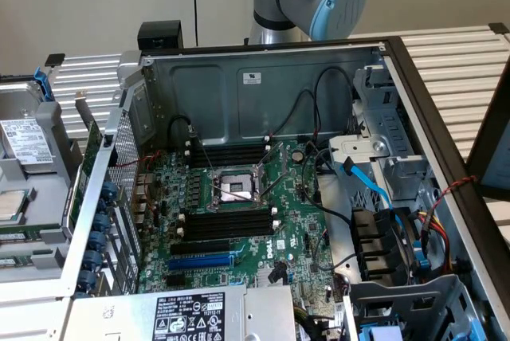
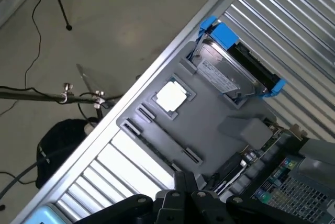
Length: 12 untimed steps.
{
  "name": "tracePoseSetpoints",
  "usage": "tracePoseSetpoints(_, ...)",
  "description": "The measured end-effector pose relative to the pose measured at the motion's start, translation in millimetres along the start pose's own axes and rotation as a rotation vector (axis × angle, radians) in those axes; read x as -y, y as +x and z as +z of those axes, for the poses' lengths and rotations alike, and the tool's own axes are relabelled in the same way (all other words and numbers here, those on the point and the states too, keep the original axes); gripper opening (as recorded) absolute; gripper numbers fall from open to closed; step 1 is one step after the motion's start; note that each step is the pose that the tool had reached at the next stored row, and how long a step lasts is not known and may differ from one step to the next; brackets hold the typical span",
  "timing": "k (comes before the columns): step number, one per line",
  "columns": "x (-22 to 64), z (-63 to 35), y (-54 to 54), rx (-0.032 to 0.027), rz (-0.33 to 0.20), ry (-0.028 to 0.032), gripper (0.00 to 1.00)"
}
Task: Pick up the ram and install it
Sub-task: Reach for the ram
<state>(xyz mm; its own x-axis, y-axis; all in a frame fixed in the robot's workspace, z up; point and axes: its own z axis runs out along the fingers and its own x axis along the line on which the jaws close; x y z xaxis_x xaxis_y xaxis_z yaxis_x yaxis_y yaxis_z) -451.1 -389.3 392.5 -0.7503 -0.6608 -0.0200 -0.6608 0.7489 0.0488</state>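
Motherboard (image 1: 295,221) inside case (image 1: 223,94), tray (image 1: 60,130) at exterior view's left

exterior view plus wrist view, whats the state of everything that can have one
computer case: open, side panel off
black memory slots: empty
blue slot: empty
processor socket: uncovered, no cooler
hard drive: in blue carrier, resting in grey tray
pincer: shut
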Motion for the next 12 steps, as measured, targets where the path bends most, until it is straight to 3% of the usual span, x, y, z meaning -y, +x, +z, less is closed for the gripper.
tracePoseSetpoints(12,0.0,0.0,0.0,-0.0106,-0.219,-0.0045,0.10)
